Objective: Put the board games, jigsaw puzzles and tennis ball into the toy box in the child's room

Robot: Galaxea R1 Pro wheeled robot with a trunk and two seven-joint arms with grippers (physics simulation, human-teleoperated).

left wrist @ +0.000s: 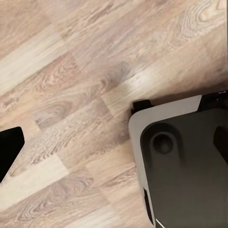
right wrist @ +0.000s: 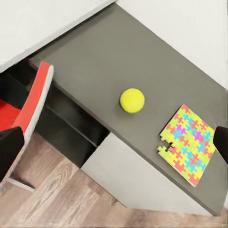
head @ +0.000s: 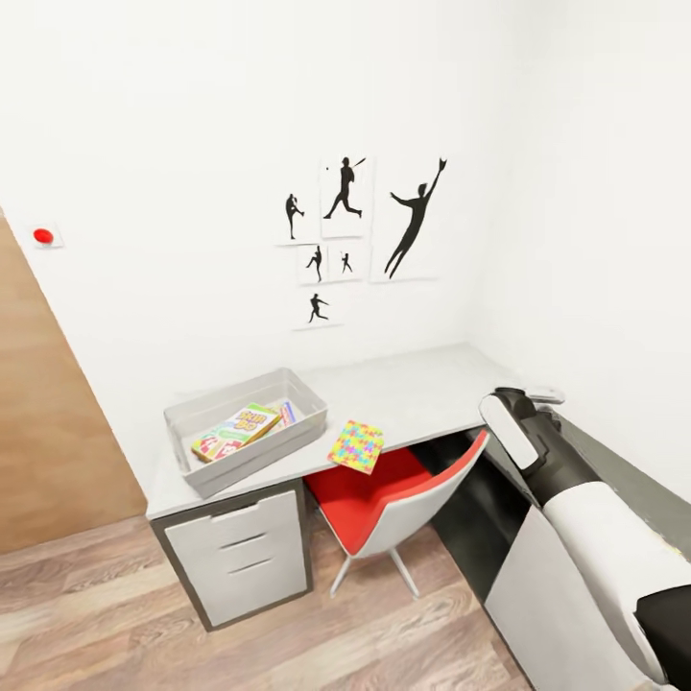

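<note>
From our head camera we see the L-shaped desk with its light grey top [head: 422,389] set in the corner of the white-walled room, black baseball-player silhouette pictures [head: 345,226] on the wall above it. Near the tabletop's left end, above the grey drawers [head: 245,557], stands the see-through greyish plastic toy box [head: 192,422], and inside it lie the larger yellow-red-green printed game box [head: 235,431] and, just beside it toward the back, a smaller printed box [head: 287,412] whose colours we cannot make out well. At the front edge of the light top, overhanging it slightly above the red-and-white chair [head: 384,504], lies one thin multicoloured jigsaw puzzle board [head: 356,445]. Our right arm [head: 557,470] reaches over the lower dark grey section [right wrist: 114,61] of the desk; its pincer looks released, with dark fingertips [right wrist: 9,152] showing at opposite sides of the right wrist view and nothing between them. Below it the small yellow-green tennis ball [right wrist: 132,100] rests on the dark section, near its front edge, and the second jigsaw puzzle board [right wrist: 187,144] lies near it, apart from the ball, with one corner piece slightly detached. Our left wrist camera looks down at the wood-plank floor [left wrist: 71,71] and part of our own dark base [left wrist: 185,166]; we cannot tell the left pincer's state.
</note>
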